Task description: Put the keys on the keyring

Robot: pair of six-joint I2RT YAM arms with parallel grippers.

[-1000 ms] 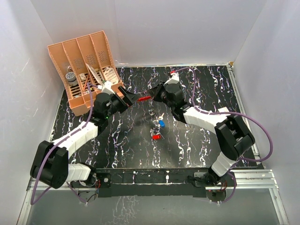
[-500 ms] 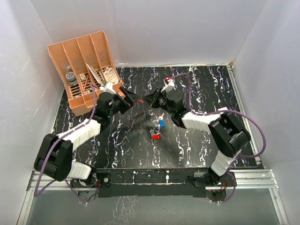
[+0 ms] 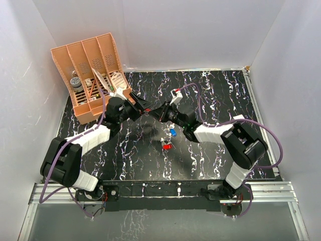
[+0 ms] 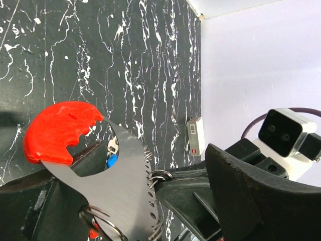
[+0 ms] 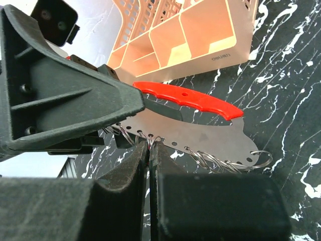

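The keyring is a flat grey tag [image 4: 120, 175] with a red loop [image 4: 60, 128] and several small wire rings along its edge. My left gripper [image 3: 136, 107] is open around it above the table; in the left wrist view the tag is between my left gripper's open jaws. My right gripper [image 5: 149, 146] is shut on one small wire ring at the edge of the tag [image 5: 200, 133], below the red loop [image 5: 185, 98]. In the top view my right gripper [image 3: 160, 113] meets the left one. The blue key [image 3: 173, 132] and the red key [image 3: 167, 146] lie on the table.
An orange slotted organizer [image 3: 93, 75] with several items stands at the back left, close behind the left arm; it also shows in the right wrist view [image 5: 190, 35]. White walls enclose the black marbled table [image 3: 215, 90].
My right gripper has moved left and nearer to me, up against the left gripper. The left gripper shifted slightly. The red loop is now mostly hidden in the top view.
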